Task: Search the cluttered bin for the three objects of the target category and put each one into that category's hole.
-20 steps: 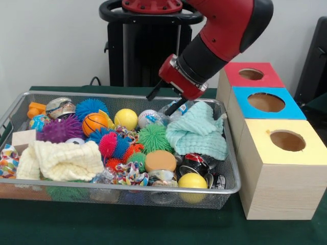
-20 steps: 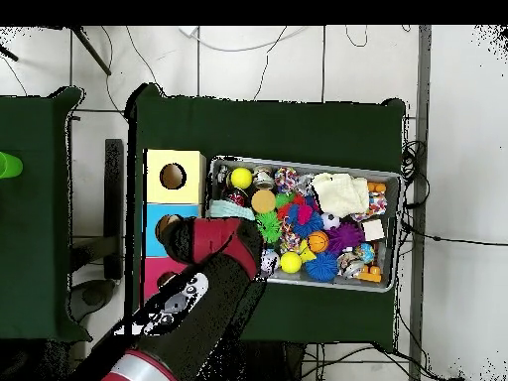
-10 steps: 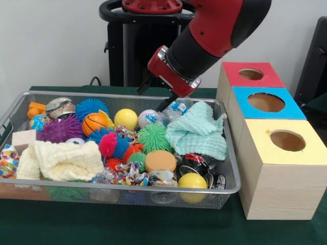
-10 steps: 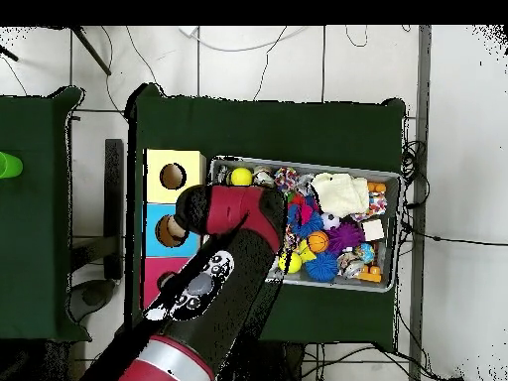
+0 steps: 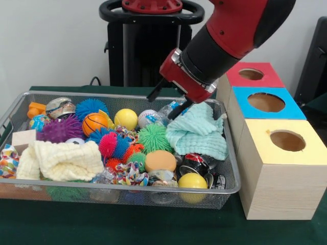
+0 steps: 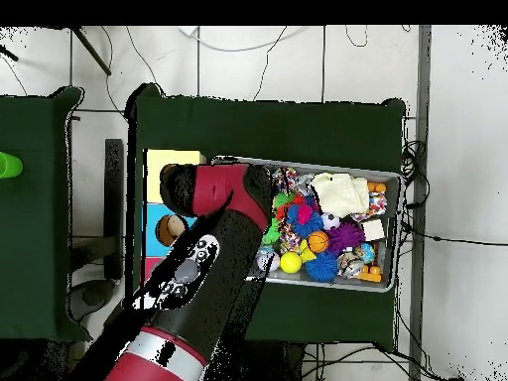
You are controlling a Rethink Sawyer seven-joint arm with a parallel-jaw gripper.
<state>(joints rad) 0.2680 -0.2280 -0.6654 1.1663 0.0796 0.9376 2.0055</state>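
The gripper [image 5: 166,104] has risen a little. Its fingers stand apart and empty above the bin [image 5: 225,190], just over the mint cloth [image 5: 199,131]. The bin sits on green cloth [image 5: 153,227].

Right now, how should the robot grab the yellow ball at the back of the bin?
Probably from straight above, fingers closing across the widest part of the yellow ball. It is round and smooth, its top is uncovered, and the basketball and a white ball crowd its sides, so a sideways approach looks blocked.
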